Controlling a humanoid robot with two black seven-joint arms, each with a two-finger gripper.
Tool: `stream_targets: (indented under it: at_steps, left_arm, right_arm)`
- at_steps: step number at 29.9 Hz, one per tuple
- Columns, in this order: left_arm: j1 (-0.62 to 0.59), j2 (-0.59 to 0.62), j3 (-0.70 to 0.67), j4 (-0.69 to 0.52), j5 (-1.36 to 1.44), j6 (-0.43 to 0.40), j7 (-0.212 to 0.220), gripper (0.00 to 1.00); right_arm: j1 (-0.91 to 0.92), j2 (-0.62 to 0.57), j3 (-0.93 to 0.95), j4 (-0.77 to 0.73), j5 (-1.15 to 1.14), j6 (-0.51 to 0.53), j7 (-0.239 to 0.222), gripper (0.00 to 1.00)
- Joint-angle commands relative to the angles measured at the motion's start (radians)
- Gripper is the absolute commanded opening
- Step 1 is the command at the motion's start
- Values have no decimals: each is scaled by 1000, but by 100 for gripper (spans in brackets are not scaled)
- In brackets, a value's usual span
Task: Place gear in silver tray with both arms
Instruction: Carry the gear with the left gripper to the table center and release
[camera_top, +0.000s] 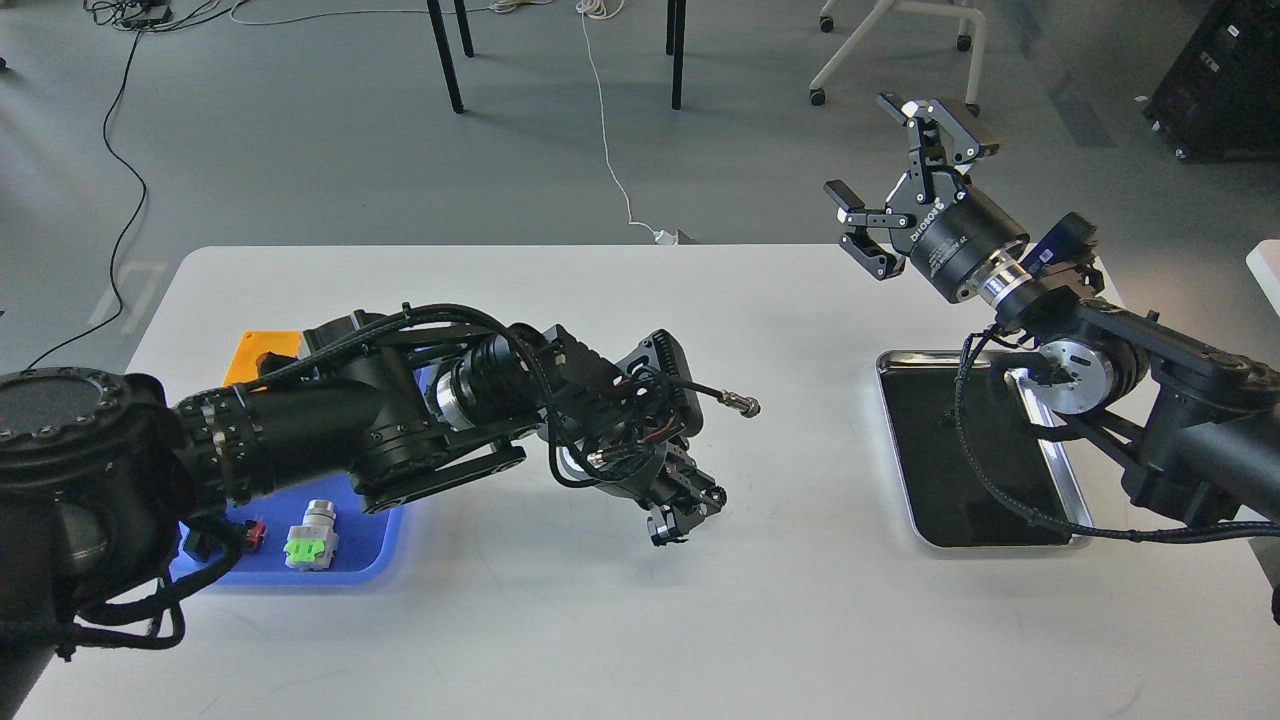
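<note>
The silver tray lies on the right of the white table, and a small dark speck sits on its dark bottom. My left gripper hangs just above the table's middle, well left of the tray. It is shut on a small thing, seemingly the gear, of which only a pale bit shows at the tips. My right gripper is open and empty, raised high beyond the tray's far left corner. The right forearm crosses over the tray's right side.
A blue tray at the left is mostly covered by my left arm. It holds a grey and green switch and a black and red button. An orange block lies in its far left corner. Chair and table legs stand beyond the far edge.
</note>
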Motion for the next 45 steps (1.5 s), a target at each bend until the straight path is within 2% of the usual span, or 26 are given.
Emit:
stream_targets:
  at_steps: [1, 13, 21, 26, 32, 37, 39, 42, 45]
  left_arm:
    - [1, -8, 2, 5, 0, 0, 0, 15]
    - [4, -27, 2, 4, 0, 0, 0, 19]
    - [9, -24, 29, 4, 0, 0, 0, 34]
    - [10, -18, 25, 4, 0, 0, 0, 63]
    - [1, 18, 10, 1, 0, 0, 0, 76]
    - [-4, 115, -108, -15, 0, 0, 0, 91]
    - [7, 166, -153, -15, -107, 0, 0, 98]
    - [24, 239, -178, -16, -334, 0, 0, 98]
    - [64, 304, -181, -15, -607, 79, 0, 98]
  right_arm:
    - [-2, 1, -2, -1, -1, 0, 0, 96]
    - [-5, 1, -2, -1, -1, 0, 0, 96]
    - [-9, -1, -2, -1, -1, 0, 0, 96]
    - [-12, -2, -2, -1, -1, 0, 0, 96]
    - [-14, -8, -2, 2, -1, 0, 0, 96]
    - [-20, -25, -1, 6, -2, 5, 0, 96]
    - [-22, -34, -2, 8, -2, 6, 0, 96]
    - [-29, -42, -1, 8, -5, 6, 0, 96]
    - [-32, -51, -2, 10, -7, 8, 0, 97]
